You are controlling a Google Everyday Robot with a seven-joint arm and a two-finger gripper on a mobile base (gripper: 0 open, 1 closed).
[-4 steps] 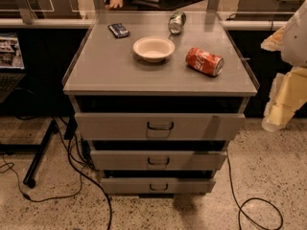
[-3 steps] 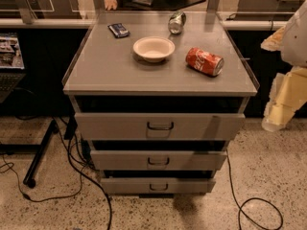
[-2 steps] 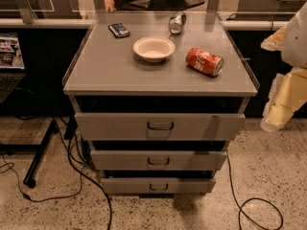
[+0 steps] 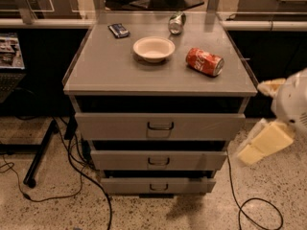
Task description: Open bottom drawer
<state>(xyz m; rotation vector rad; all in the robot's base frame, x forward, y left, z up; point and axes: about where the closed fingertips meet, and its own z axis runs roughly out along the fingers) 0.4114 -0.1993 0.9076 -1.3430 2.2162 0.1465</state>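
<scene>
The bottom drawer (image 4: 158, 185) is the lowest and narrowest grey front of the three-drawer cabinet, with a small dark loop handle (image 4: 159, 187). Its front sits in line under the middle drawer (image 4: 158, 160) and top drawer (image 4: 159, 126). My gripper (image 4: 265, 144), cream-coloured on a white arm (image 4: 292, 101), hangs to the right of the cabinet at about the height of the middle drawer. It touches nothing and is well apart from the bottom handle.
On the cabinet top (image 4: 105, 71) lie a white bowl (image 4: 154, 48), a red can on its side (image 4: 205, 61), a silver can (image 4: 176, 22) and a small dark object (image 4: 118, 30). Cables (image 4: 86, 176) and a black stand leg (image 4: 41, 152) lie on the floor to the left. A cable loop (image 4: 259, 210) lies to the right.
My arm and gripper have dropped lower at the right of the cabinet. The drawers and the things on top have not moved.
</scene>
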